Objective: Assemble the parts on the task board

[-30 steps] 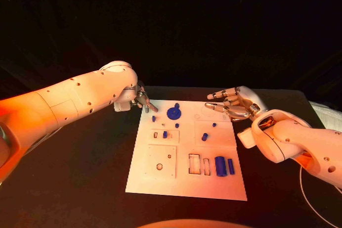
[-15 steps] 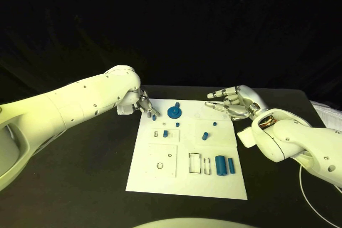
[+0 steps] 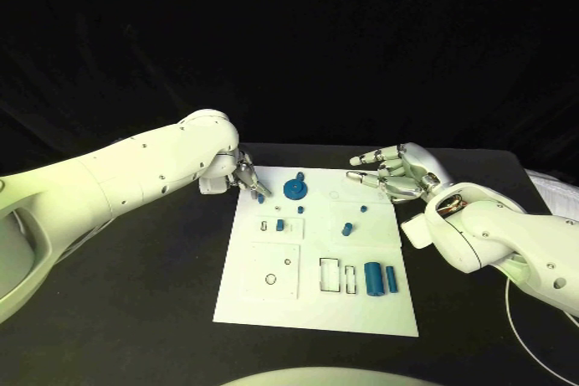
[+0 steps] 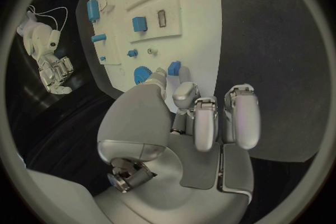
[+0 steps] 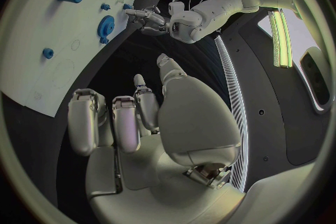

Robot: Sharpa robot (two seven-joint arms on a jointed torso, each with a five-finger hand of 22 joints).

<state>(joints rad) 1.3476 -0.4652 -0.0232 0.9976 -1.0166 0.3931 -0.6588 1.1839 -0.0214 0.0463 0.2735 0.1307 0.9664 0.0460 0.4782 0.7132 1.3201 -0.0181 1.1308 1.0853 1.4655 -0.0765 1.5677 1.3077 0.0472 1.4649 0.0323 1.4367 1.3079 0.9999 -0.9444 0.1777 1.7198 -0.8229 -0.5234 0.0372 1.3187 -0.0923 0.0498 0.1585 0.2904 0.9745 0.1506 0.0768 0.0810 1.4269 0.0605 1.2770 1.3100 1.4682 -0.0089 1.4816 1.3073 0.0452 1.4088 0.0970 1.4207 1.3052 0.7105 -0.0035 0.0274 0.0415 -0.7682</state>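
**Left hand at the board's far left corner**

Left hand (image 3: 242,176) hangs over the far left corner of the task board (image 3: 278,306), fingertips touching a small blue peg (image 3: 261,198) there; whether they pinch it, I cannot tell. Blue gear (image 3: 295,187) lies just beside, along the far edge. Right hand (image 3: 395,175) hovers off the far right corner, fingers spread, holding nothing. Two blue cylinders (image 3: 381,280) lie near the board's right edge.

Bare black table (image 3: 145,294) flanking the task board (image 3: 316,306), left hand (image 3: 245,178) crowding its far-left corner, right hand (image 3: 393,175) hovering beside its far-right corner
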